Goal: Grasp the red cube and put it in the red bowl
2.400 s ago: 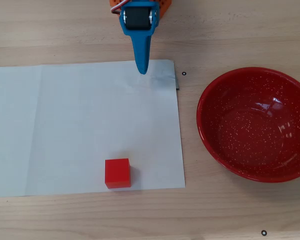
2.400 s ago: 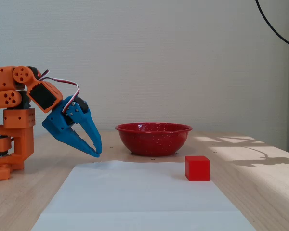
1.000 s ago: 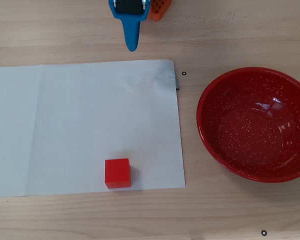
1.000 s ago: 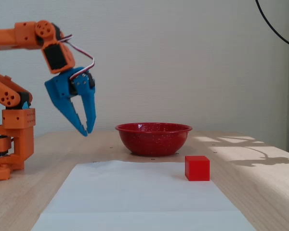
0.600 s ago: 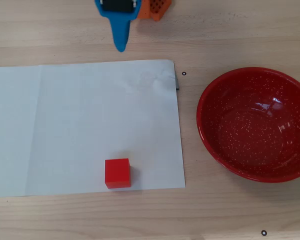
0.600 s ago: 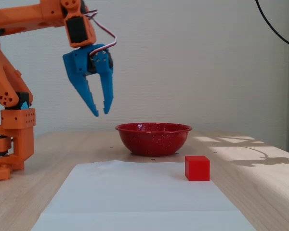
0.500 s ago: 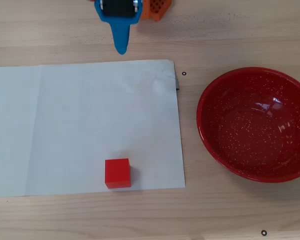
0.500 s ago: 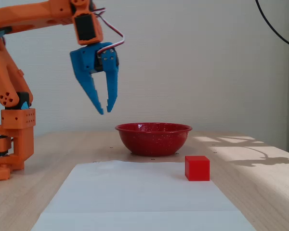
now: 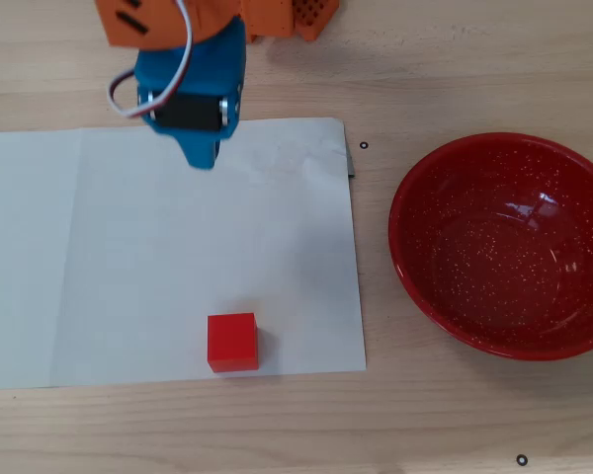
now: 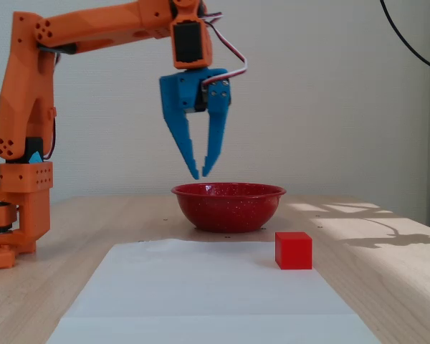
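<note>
The red cube (image 9: pixel 232 342) sits on the white paper sheet (image 9: pixel 128 276) near its front right corner; in the fixed view the red cube (image 10: pixel 294 250) rests at the sheet's right edge. The red bowl (image 9: pixel 509 245) stands empty on the wood to the right of the sheet; in the fixed view the red bowl (image 10: pixel 228 206) is behind the sheet. My blue gripper (image 10: pixel 200 174) hangs high above the table, tips pointing down and nearly touching, holding nothing. In the overhead view the gripper (image 9: pixel 200 158) is over the sheet's far edge, well away from the cube.
The orange arm base (image 10: pixel 18 208) stands at the left of the fixed view. The white paper sheet (image 10: pixel 201 287) covers the middle of the wooden table (image 9: pixel 425 425). Small black marks (image 9: pixel 364 146) dot the wood near the bowl.
</note>
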You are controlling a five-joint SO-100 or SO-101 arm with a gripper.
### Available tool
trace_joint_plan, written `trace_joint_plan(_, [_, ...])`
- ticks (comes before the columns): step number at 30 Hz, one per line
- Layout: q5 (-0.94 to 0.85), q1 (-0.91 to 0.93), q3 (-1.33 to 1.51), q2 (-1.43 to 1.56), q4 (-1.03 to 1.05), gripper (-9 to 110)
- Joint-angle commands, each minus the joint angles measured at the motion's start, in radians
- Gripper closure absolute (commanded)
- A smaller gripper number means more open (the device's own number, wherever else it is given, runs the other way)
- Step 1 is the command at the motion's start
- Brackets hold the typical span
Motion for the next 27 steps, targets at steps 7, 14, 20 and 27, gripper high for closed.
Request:
trace_joint_plan(7, [0.043,-0.015,-0.262,-0.097,0.009,83])
trace_joint_plan(14, [0.029,0.005,-0.333,-0.199,-0.021,61])
trace_joint_plan(20, [0.014,0.029,-0.371,-0.267,-0.055,49])
trace_joint_plan(27, [0.020,0.061,-0.431,-0.341,-0.084,42])
